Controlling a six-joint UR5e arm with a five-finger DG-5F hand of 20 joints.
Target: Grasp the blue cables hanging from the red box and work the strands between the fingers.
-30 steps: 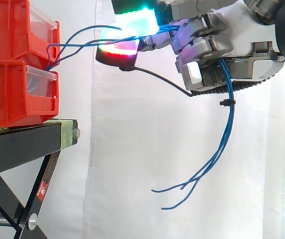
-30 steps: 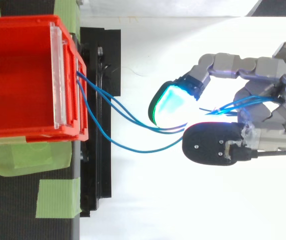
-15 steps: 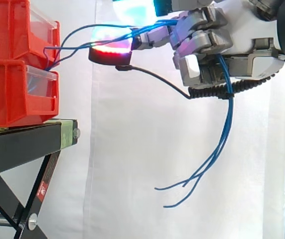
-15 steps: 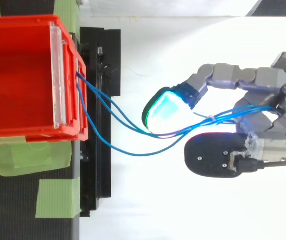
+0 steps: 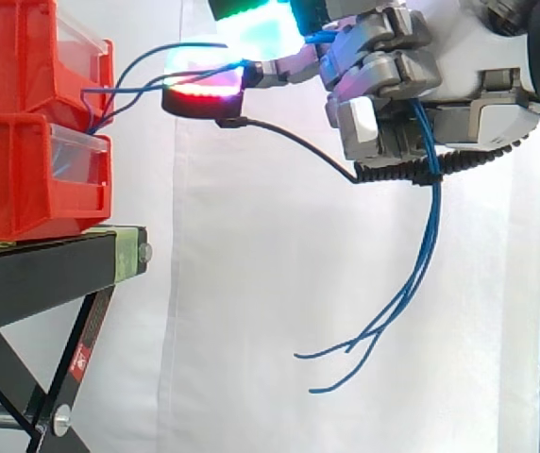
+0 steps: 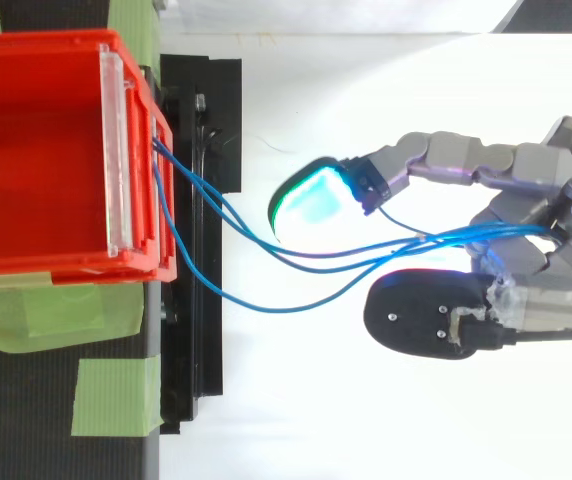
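Observation:
Several thin blue cables (image 6: 306,262) leave the front of the lower red box and arc to the right into my hand (image 5: 459,66). Seen from the side, they pass between my curled fingers (image 5: 374,85) and hang below the hand as a loose bundle (image 5: 430,236) with free ends. One finger stretches left over the strands, its pad glowing green (image 6: 311,200). Beneath them lies the thumb pad (image 5: 202,96), glowing red. The hand (image 6: 556,290) is partly open around the cables, well to the right of the box (image 6: 36,150).
The lower red bin (image 5: 25,179) sits under the upper one on a black stand (image 5: 53,264) marked with green tape (image 6: 116,395). A white curtain (image 5: 270,311) hangs behind. Open air lies between the stand and the hand.
The hand has stayed nearly in place. The outstretched finger has reached further left, and the strands between box and hand sag more.

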